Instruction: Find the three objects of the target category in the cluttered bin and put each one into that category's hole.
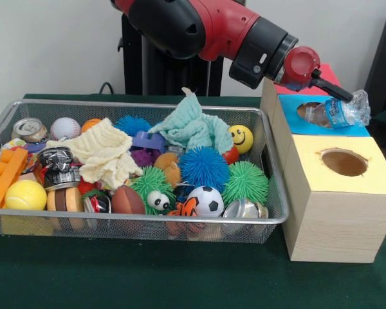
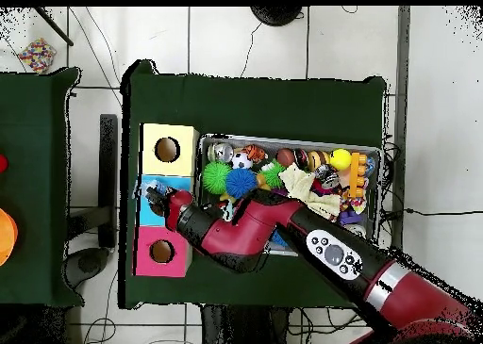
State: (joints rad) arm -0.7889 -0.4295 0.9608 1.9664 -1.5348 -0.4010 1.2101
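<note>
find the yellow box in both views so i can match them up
Front view: the yellow box stands at the lower right, right of the bin, nearest the camera in the row of boxes.
Overhead view: the yellow box is left of centre, topmost of the three boxes, left of the bin.
Shared landmark: the blue box next to it, where the pincer holds a bottle.
</note>
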